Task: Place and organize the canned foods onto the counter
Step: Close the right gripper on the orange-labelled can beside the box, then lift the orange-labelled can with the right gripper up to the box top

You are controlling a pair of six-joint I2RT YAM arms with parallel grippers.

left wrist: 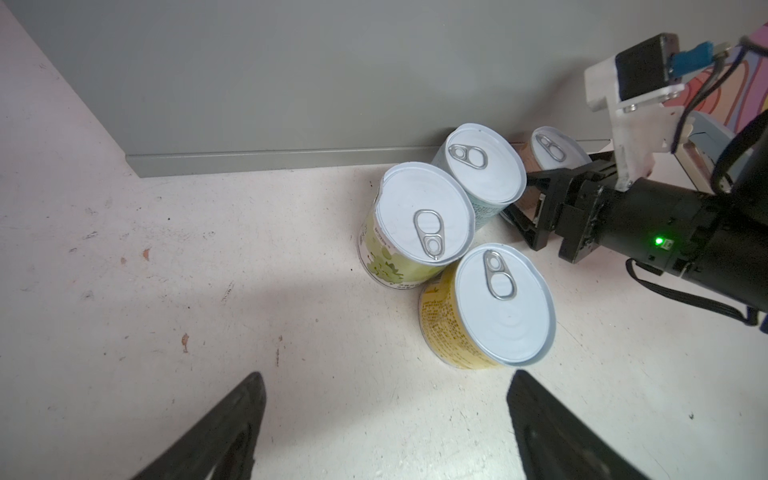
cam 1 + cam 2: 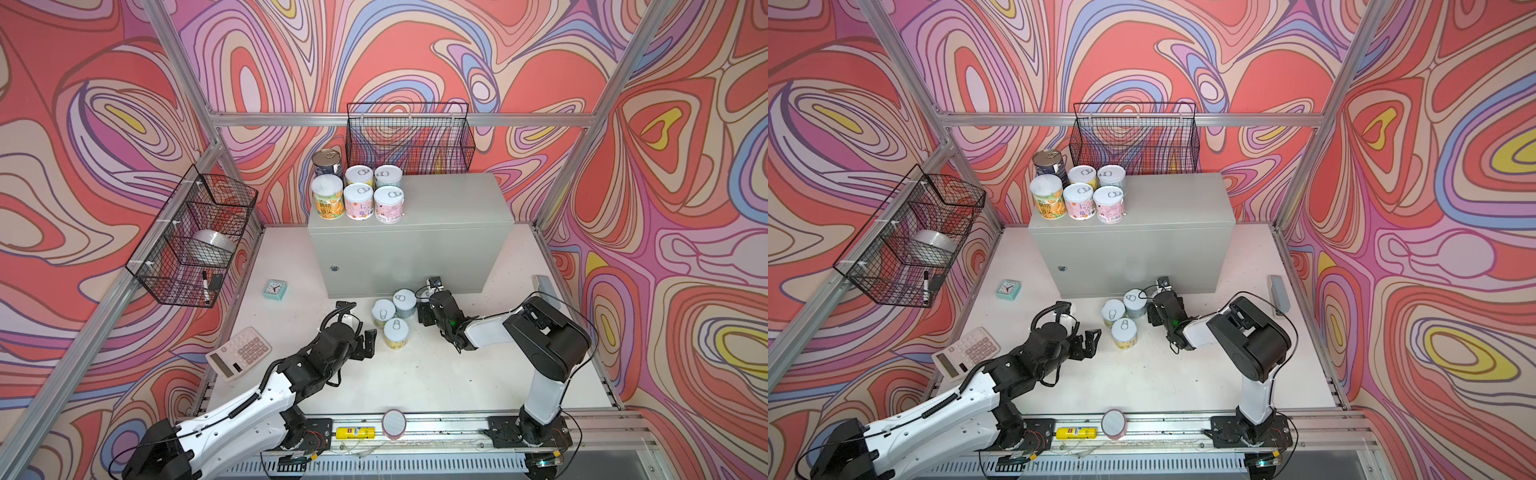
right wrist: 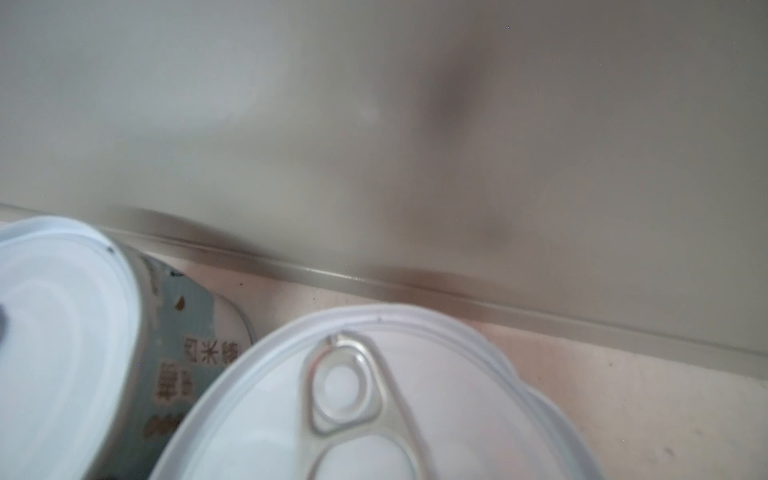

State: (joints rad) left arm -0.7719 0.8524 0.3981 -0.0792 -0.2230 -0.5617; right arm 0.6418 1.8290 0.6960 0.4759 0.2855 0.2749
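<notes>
My left gripper [image 2: 366, 343] hangs open beside three cans [image 2: 384, 311] on the table [image 2: 415, 374]. My right gripper [image 2: 424, 303] straddles a fourth can [image 1: 555, 149] against the counter [image 2: 449, 199] front; I cannot tell whether it grips. Six cans [image 2: 359, 197] stand on the counter's left end.

**Site type:** robotics lab test cell, built as a staged set.

**Indicators:**
- An aluminium profile frame [image 2: 291, 119] encloses the space.
- Printed swirl-pattern panels [image 2: 104, 124] form all 3 visible walls.
- 2 robot arms, the left arm [image 2: 249, 411] and the right arm [image 2: 540, 395], are bolted to a slotted metal rail [image 2: 449, 426] along the front edge of the cell.
- 2 black wire baskets, the back basket [image 2: 409, 139] and the left basket [image 2: 195, 237], hang on the frame.
- A plain grey metal cabinet stands in as the counter [image 2: 415, 249].
</notes>
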